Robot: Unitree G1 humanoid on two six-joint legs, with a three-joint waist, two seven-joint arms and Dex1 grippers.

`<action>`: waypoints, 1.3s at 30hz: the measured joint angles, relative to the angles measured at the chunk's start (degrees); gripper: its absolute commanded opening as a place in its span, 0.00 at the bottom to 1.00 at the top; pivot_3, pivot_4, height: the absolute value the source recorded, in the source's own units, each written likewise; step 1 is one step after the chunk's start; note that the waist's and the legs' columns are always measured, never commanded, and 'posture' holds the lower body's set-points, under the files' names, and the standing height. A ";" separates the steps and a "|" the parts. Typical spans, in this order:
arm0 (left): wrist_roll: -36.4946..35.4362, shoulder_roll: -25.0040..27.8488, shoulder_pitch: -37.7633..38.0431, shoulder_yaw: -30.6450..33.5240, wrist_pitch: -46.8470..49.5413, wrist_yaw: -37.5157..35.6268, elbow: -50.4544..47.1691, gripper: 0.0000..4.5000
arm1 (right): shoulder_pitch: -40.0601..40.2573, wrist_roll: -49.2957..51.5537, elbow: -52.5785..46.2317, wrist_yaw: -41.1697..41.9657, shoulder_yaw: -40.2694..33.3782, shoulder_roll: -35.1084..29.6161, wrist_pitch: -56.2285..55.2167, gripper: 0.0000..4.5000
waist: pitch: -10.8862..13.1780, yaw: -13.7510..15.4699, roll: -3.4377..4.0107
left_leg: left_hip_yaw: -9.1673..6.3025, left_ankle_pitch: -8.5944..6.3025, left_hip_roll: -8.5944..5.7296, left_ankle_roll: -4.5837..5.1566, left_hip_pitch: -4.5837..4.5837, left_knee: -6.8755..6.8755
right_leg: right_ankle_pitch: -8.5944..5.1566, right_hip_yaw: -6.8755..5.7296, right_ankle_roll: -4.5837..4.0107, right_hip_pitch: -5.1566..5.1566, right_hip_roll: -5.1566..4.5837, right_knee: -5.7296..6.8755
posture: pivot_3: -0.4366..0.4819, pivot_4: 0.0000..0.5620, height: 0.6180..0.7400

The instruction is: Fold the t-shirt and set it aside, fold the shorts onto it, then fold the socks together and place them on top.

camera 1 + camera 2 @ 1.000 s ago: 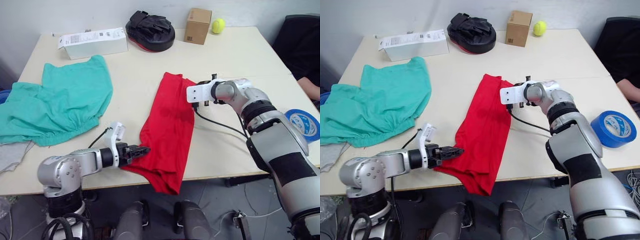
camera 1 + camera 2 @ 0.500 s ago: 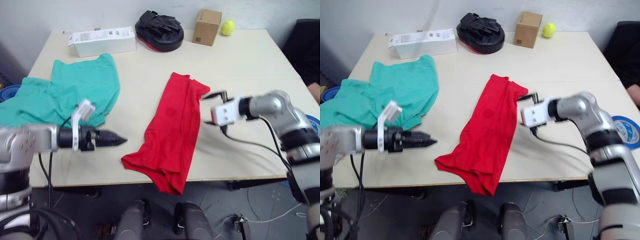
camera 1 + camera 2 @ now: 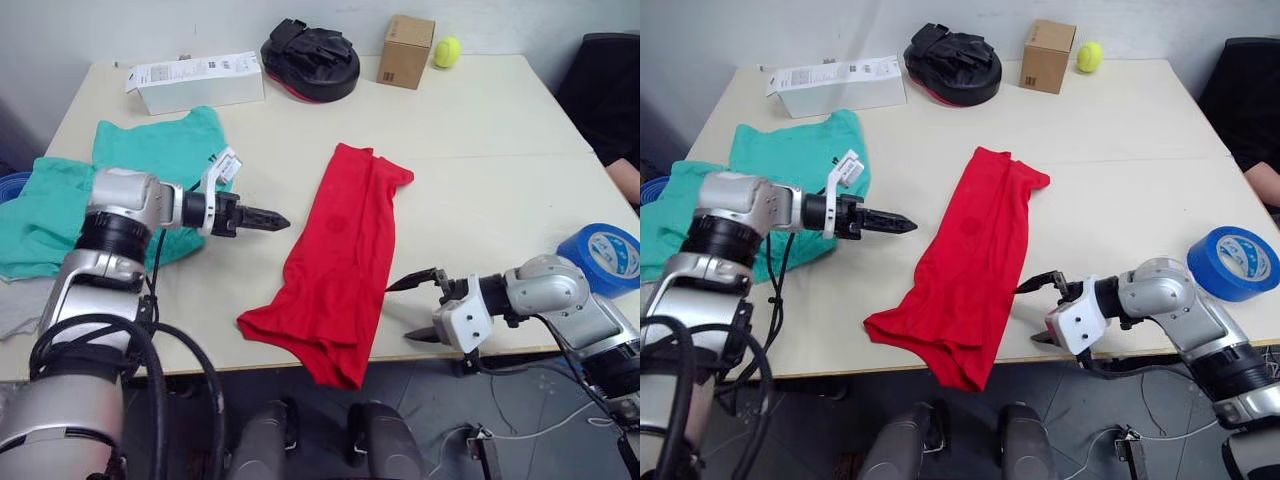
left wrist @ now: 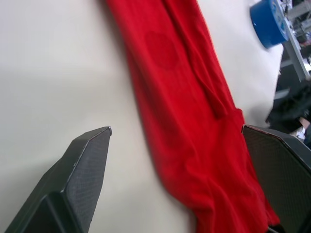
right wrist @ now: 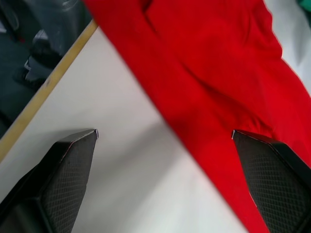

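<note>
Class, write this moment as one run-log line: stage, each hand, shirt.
stage: t-shirt folded lengthwise, hem over table edge | left hand: open, empty, beside shirt | right hand: open, empty, beside shirt

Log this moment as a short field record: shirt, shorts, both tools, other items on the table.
t-shirt: folded into a long strip, near end hanging over the table edge
shorts: spread at the robot's left
left tool: open, over bare table left of the t-shirt
right tool: open, at the near table edge right of the t-shirt
extras: white box, black pad, cardboard box, tennis ball, blue tape roll
</note>
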 measured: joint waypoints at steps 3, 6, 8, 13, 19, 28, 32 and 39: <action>2.71 -2.70 -2.67 0.67 -3.25 -0.23 6.20 1.00 | -0.07 -1.16 -0.22 -0.82 0.53 2.93 1.08 1.00 | 0.07 0.12 -0.13 | -0.04 0.00 -0.02 0.01 -0.03 0.04 | 0.00 -0.01 0.00 0.01 -0.05 0.00 | 0.48 0.27 1.00; 4.92 -3.92 -3.47 1.78 -5.84 -0.28 10.35 1.00 | -0.02 -1.70 -0.41 -1.39 0.58 4.55 1.70 1.00 | 0.12 0.00 -0.22 | -0.07 0.00 0.00 0.01 -0.02 0.05 | 0.00 -0.06 0.00 0.01 -0.05 0.03 | 0.48 0.27 1.00; 6.17 -4.77 -4.02 2.56 -7.30 -0.03 12.76 1.00 | 0.27 -2.30 -0.56 -2.23 0.78 6.17 2.35 0.96 | 0.13 -0.05 -0.29 | -0.09 0.00 0.02 0.00 -0.02 0.05 | 0.00 -0.08 0.00 0.01 -0.04 0.05 | 0.48 0.27 1.00; 8.45 -6.31 -5.36 4.60 -9.62 0.81 15.16 1.00 | 0.77 -4.47 -1.15 -3.35 1.98 7.59 2.05 0.62 | 0.12 -0.05 -0.33 | -0.10 0.00 0.01 0.00 -0.02 0.06 | 0.00 -0.08 0.00 0.02 -0.05 0.06 | 0.48 0.27 1.00; 9.74 -8.51 -7.09 8.28 -10.89 3.27 17.58 1.00 | 0.89 -6.10 0.32 -3.41 2.25 7.28 0.59 0.16 | 0.13 0.02 -0.35 | -0.10 0.00 -0.01 0.00 -0.02 0.14 | 0.00 -0.09 0.00 0.04 -0.07 0.10 | 0.48 0.27 1.00; 10.05 -15.19 -7.10 15.19 -13.79 11.85 21.64 1.00 | 0.64 -4.85 2.81 -1.70 1.68 1.88 -3.33 0.00 | 0.16 1.28 -0.40 | -0.11 -0.03 -0.05 0.07 -0.04 0.28 | 0.02 -0.10 0.03 0.09 -0.15 0.10 | 0.48 0.27 1.00; 9.40 -17.56 -7.11 19.77 -15.77 17.76 22.29 1.00 | 1.34 -3.92 2.51 -1.45 1.62 0.70 -3.23 0.00 | 0.16 1.49 -0.40 | -0.17 -0.04 -0.06 0.09 -0.04 0.36 | 0.02 -0.18 0.03 0.17 -0.18 0.10 | 0.48 0.27 1.00; 9.35 -21.41 -7.47 24.02 -18.23 22.95 23.48 0.91 | 2.06 -2.77 3.84 -0.82 0.33 -3.23 -5.45 0.00 | 0.16 1.69 -0.40 | -0.22 -0.08 -0.08 0.15 -0.03 0.47 | 0.02 -0.26 0.04 0.29 -0.19 0.08 | 0.48 0.27 1.00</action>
